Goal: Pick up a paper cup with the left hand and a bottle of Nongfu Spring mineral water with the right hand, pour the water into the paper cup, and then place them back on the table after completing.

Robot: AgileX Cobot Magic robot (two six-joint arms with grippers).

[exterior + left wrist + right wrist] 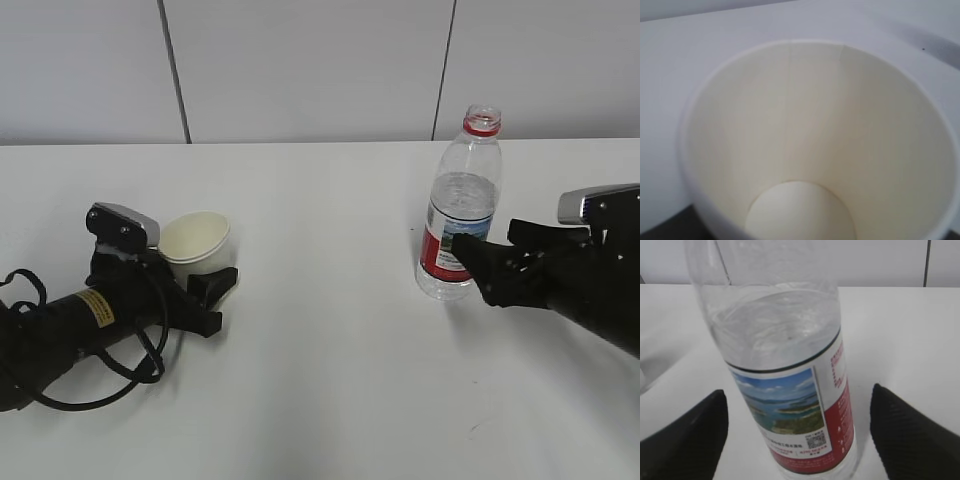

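- The bottle (461, 208) stands upright on the table (330, 380), right of centre, cap off, red ring at its open neck, water (775, 330) filling it to roughly the upper edge of the label.
- My right hand (478, 262) is level with the label (800, 415); in my right wrist view the two fingers (682, 440) sit wide on either side of the bottle with bare table showing between each and the plastic, so those jaws are spread and touch nothing.
- The paper cup (196, 242) rests on the table well apart from the bottle, on the left, empty and dry inside, tipped a little toward the camera.
- My left hand (205, 298) lies low against the cup's base; one finger runs along its near side, but the wrist view is filled by the cup's mouth (815, 140) and hides the jaws, which now grip the cup.
- I judge the step to be the double pick-up, with nothing lifted yet.
- Next, the right jaws need to close squarely on the label band, gently enough not to squeeze water out of the open neck, then lift straight; the left must keep a firm hold on the cup when raising it.
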